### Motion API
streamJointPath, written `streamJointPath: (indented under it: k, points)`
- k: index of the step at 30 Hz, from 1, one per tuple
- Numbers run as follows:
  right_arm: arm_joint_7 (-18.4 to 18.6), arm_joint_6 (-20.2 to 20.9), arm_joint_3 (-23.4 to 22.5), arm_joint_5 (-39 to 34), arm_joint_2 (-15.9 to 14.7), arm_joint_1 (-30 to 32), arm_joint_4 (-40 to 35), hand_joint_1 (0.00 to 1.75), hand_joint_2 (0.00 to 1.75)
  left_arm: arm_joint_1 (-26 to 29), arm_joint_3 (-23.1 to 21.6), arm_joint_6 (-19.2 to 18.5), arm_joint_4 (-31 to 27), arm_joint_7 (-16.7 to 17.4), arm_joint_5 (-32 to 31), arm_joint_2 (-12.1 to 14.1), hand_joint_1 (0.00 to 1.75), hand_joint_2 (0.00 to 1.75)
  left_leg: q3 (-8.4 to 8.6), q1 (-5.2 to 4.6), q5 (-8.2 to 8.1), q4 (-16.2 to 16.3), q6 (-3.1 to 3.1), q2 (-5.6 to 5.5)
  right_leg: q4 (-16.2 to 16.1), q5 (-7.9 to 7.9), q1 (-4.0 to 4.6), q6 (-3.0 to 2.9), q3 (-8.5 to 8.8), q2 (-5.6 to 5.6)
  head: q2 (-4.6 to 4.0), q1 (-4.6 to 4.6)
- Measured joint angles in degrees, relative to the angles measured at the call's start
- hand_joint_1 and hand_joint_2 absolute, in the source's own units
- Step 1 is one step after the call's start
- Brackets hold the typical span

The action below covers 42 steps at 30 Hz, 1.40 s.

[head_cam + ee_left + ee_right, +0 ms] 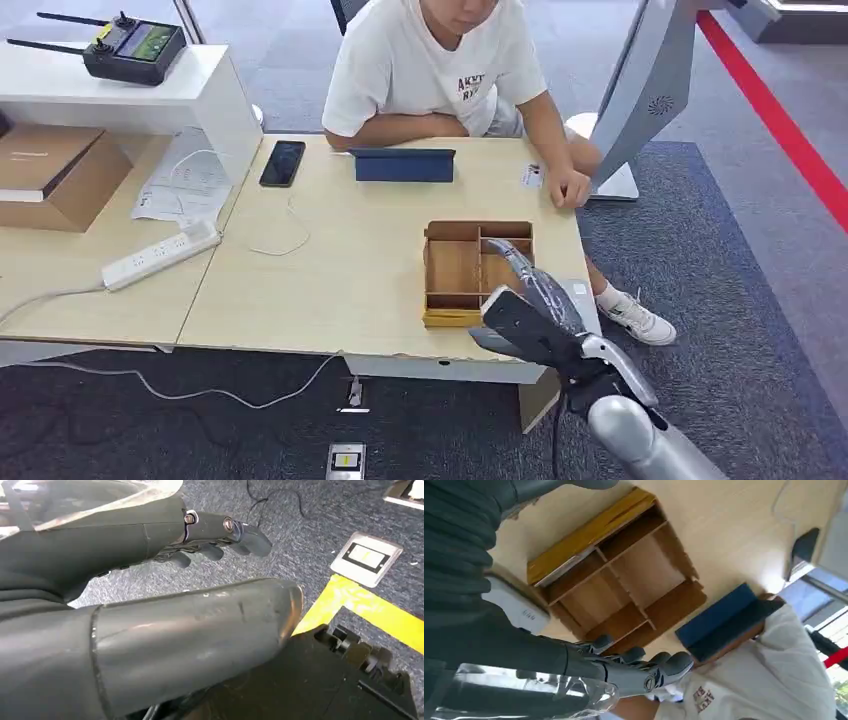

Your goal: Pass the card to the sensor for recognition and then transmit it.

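Note:
A wooden divided box (455, 272) stands near the table's front right corner, seen again from the right wrist (624, 575). A pale flat strip, perhaps a card (565, 567), lies in its yellow-edged front compartment. My right hand (535, 285) hovers over the box's right side with its fingers (644, 667) stretched out and nothing in them. A small white-grey device (516, 609), perhaps the sensor, lies on the table right of the box, under the hand. Another small card (532, 177) lies by the person's hand. My left hand (150, 542) hangs over the floor, fingers apart, empty.
A person in a white shirt (440, 60) sits across the table, leaning on it, behind a blue tablet case (403, 164). A phone (282, 162), a power strip (160, 255) and a cardboard box (50, 175) lie to the left. A grey kiosk stand (640, 90) rises at the right.

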Motion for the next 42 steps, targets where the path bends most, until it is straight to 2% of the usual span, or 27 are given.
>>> streamJointPath:
  k: [3,9,15,22,35,38,42]
  points:
    - [2.4,-0.3,1.0,8.2,0.4,0.1,0.6,0.00,1.75,-0.3,0.0,-0.1,0.0,0.3,-0.2,-0.1,0.00,0.00,0.00,0.00,0.00,0.0,0.00,0.00,0.0,0.00,0.00,0.00,0.00,0.00,0.00,0.00]
    - [9.2,-1.4,3.9,29.0,2.1,0.1,3.2,0.00,1.75,-0.6,0.0,-0.2,0.0,0.9,-1.0,-0.5,0.00,0.00,-0.03,0.00,0.00,0.0,0.00,-0.01,0.0,0.00,0.00,0.00,0.00,0.00,0.00,0.00]
    - [11.8,-2.4,4.9,42.4,3.9,0.2,6.1,0.00,1.75,-0.8,0.0,-0.7,0.0,0.9,-1.1,-0.5,0.00,0.00,-0.02,0.00,0.00,0.0,0.00,-0.01,0.0,-0.01,0.00,0.00,-0.01,0.00,0.00,0.00]
    - [12.3,-0.5,5.6,49.2,5.6,0.2,9.5,0.00,1.75,-0.7,0.1,-0.7,0.0,0.7,-1.1,-0.5,0.00,0.00,-0.02,0.00,0.00,0.0,0.00,-0.01,0.0,-0.01,0.00,0.00,-0.01,0.00,0.00,0.00]
    - [11.0,0.3,5.6,49.4,7.1,0.3,13.8,0.00,1.75,-0.4,0.2,0.0,0.0,0.7,-1.1,-0.5,0.00,0.00,-0.02,0.00,0.00,0.0,0.00,-0.01,0.0,-0.01,0.00,0.00,-0.01,0.00,0.00,0.00]
    - [10.9,-1.5,5.5,49.5,7.2,0.3,15.0,0.00,1.75,-0.3,0.2,0.0,0.0,0.7,-1.1,-0.5,0.00,0.00,-0.01,0.00,0.00,0.0,0.00,-0.01,0.0,-0.01,0.00,0.00,-0.01,0.00,0.00,0.00]
    - [11.0,-6.7,5.0,50.9,7.5,-0.4,18.4,0.00,1.75,-0.3,0.2,0.1,0.0,0.7,-1.5,-0.5,0.00,0.00,-0.01,0.00,0.00,0.0,0.00,-0.01,0.0,-0.01,0.00,0.00,-0.01,0.00,0.00,-0.02]
